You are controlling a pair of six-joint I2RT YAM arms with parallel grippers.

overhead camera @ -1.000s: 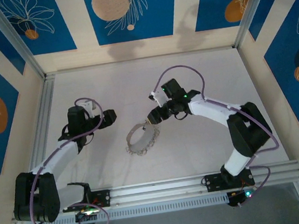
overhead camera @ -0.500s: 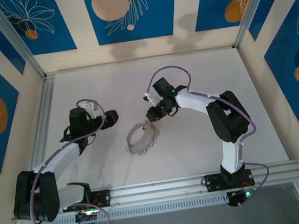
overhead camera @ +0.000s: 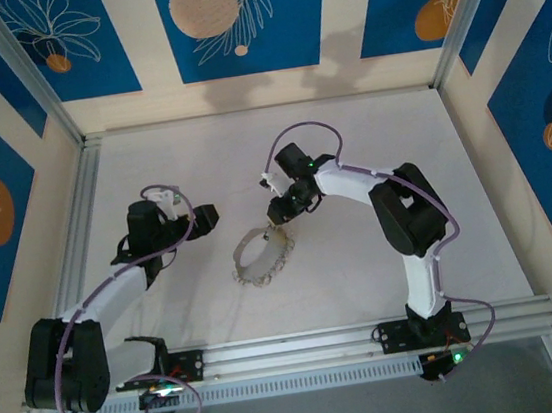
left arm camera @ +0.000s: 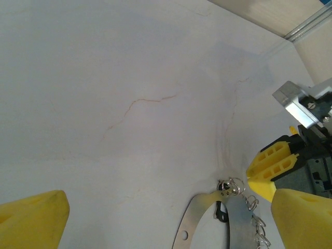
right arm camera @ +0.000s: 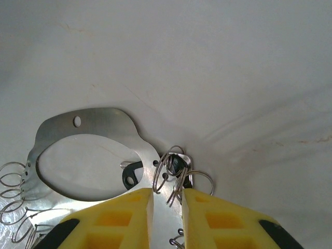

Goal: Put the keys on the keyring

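Observation:
The keyring (overhead camera: 260, 257) lies on the white table as a thin silvery strap loop with small wire rings along its right rim. At its far end sits a cluster of wire rings with a small dark-and-silver key (right arm camera: 179, 165). My right gripper (overhead camera: 276, 223) is down at that cluster, and its yellow fingers (right arm camera: 124, 212) stand a narrow gap apart with the wire rings just beyond their tips. The keyring's band (right arm camera: 93, 122) curves away to the left. My left gripper (overhead camera: 202, 216) hovers left of the loop, open wide (left arm camera: 166, 223).
The right gripper's yellow finger (left arm camera: 272, 166) and grey mount (left arm camera: 303, 106) show at the right of the left wrist view. Aluminium rails (overhead camera: 78, 231) border the table on the left and front. Patterned walls enclose the other sides.
The right arm's elbow has swung left and its wrist has turned, with the gripper staying at the keyring's far end. The left arm and the keyring have barely moved.

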